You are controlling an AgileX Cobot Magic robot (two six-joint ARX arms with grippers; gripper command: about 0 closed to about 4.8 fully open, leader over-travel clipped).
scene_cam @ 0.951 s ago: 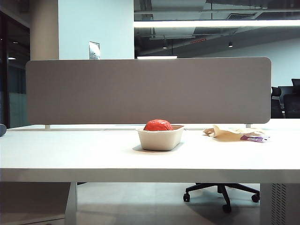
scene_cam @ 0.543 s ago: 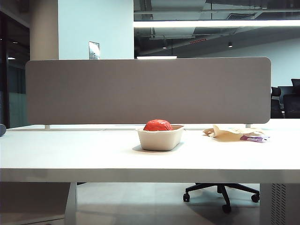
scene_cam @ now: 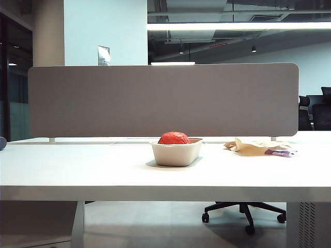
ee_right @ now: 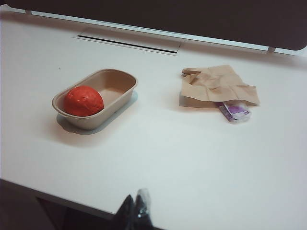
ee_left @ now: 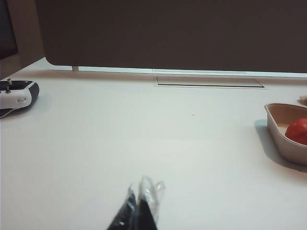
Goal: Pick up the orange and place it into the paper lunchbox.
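The red-orange orange (scene_cam: 174, 138) (ee_right: 84, 100) (ee_left: 298, 131) lies inside the beige paper lunchbox (scene_cam: 177, 154) (ee_right: 115, 81) (ee_left: 280, 125) in the middle of the white table. My left gripper (ee_left: 140, 192) is shut and empty over bare table, well off to one side of the lunchbox. Shut with nothing in it as well, my right gripper (ee_right: 135, 200) hovers at the table's near edge, well short of the lunchbox. Neither gripper shows in the exterior view.
A crumpled tan paper (ee_right: 218, 87) (scene_cam: 252, 146) with a purple scrap (ee_right: 235, 110) lies to the right of the lunchbox. A black-and-white device (ee_left: 18, 94) sits at the table's far left. A grey partition (scene_cam: 163, 99) runs along the back edge.
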